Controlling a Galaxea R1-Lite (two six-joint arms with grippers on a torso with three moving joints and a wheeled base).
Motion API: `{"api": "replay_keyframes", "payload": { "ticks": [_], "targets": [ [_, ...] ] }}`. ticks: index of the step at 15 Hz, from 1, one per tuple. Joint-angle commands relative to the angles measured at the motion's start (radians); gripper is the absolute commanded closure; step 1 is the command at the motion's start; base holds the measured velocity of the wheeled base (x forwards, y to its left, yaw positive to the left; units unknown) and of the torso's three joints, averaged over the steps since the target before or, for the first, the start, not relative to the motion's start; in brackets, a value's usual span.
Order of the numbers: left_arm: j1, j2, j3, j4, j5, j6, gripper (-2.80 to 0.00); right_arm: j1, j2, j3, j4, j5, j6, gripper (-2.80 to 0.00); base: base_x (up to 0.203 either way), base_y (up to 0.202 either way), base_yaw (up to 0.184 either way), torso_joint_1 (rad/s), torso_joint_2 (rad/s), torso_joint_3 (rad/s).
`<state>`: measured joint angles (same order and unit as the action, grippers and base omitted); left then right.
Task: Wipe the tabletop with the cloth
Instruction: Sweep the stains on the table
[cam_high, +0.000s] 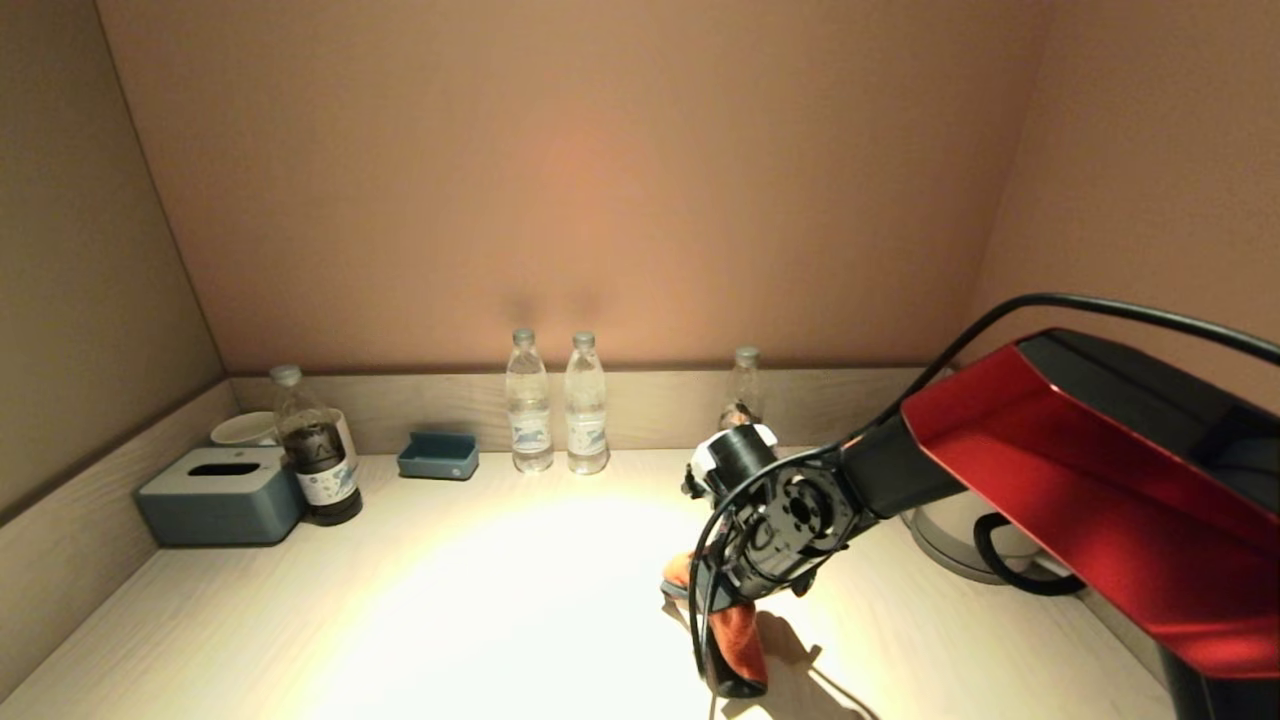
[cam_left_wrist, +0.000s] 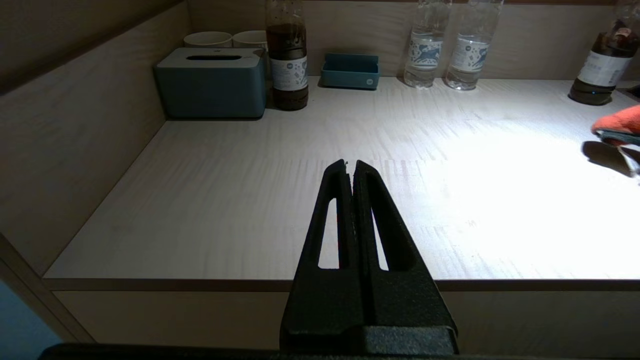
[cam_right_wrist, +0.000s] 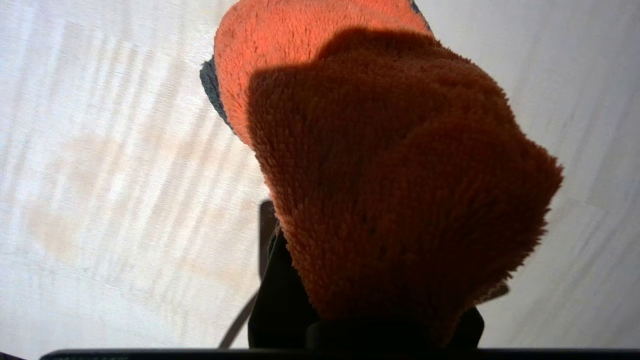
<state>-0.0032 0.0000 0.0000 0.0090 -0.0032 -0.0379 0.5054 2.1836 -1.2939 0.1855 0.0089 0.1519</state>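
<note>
Under my right end effector (cam_high: 735, 660), clamped on the fluffy orange microfibre cloth (cam_high: 737, 628), the pale wooden worktop (cam_high: 450, 600) stretches leftward; cloth hangs near-right. Left end effector (cam_left_wrist: 350, 172) closed, parked.

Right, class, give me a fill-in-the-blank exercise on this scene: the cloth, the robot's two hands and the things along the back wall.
1. The right hand is shut on a cloth whose colour is ____.
2. The left hand, with nothing in it, is ____.
3. Side by side at the back wall stand ____ clear water bottles.
4. The dark bottle stands right beside the blue-grey ____ box.

Missing words: orange; shut; two; tissue
</note>
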Motion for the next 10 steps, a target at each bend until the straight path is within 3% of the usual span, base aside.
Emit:
{"api": "replay_keyframes", "payload": {
  "ticks": [1, 6, 10],
  "targets": [
    [0.0, 0.0, 0.0, 0.0, 0.0, 0.0, 0.0, 0.08, 0.028, -0.105, -0.001, 0.001, 0.005, 0.0, 0.0, 0.0, 0.0, 0.0, 0.0, 0.0],
    [0.0, 0.0, 0.0, 0.0, 0.0, 0.0, 0.0, 0.235, 0.119, -0.297, 0.002, 0.0, 0.006, 0.0, 0.0, 0.0, 0.0, 0.0, 0.0, 0.0],
    [0.0, 0.0, 0.0, 0.0, 0.0, 0.0, 0.0, 0.301, 0.201, -0.374, 0.001, 0.0, 0.006, 0.0, 0.0, 0.0, 0.0, 0.0, 0.0, 0.0]
  ]
}}
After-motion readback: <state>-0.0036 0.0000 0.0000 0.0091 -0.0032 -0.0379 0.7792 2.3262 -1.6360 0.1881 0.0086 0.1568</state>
